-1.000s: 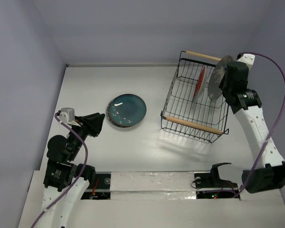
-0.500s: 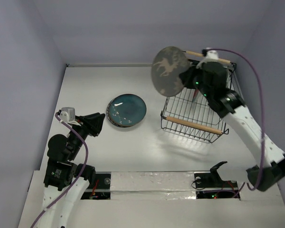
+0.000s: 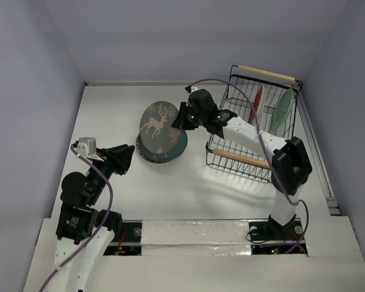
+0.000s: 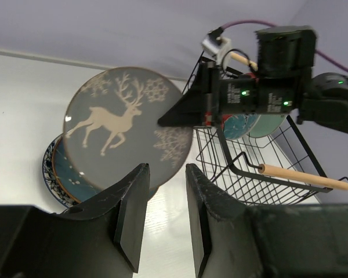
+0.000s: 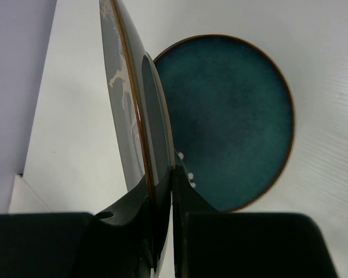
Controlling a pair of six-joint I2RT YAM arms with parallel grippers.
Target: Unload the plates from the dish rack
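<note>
My right gripper [image 3: 181, 121] is shut on the rim of the grey-brown reindeer plate [image 3: 159, 126], holding it tilted on edge just above the dark teal plate [image 3: 180, 145]. The teal plate lies on the table on top of a blue-patterned plate [image 4: 48, 171]. In the right wrist view the reindeer plate's rim [image 5: 136, 116] runs between my fingers, with the teal plate [image 5: 232, 116] beyond. The black wire dish rack [image 3: 246, 159] stands to the right and holds a red plate [image 3: 256, 104] and a pale green plate [image 3: 284, 109] upright. My left gripper [image 3: 126, 157] stands open and empty, left of the stack.
The rack's two wooden handles [image 3: 266, 72] run along its far and near top edges. The right arm's purple cable [image 3: 255, 131] arcs over the rack. Walls close the table at the left, the back and the right.
The right arm has lifted the reindeer plate out of the rack, swung it left, and brought it down over the teal plate. The left arm has not moved.
</note>
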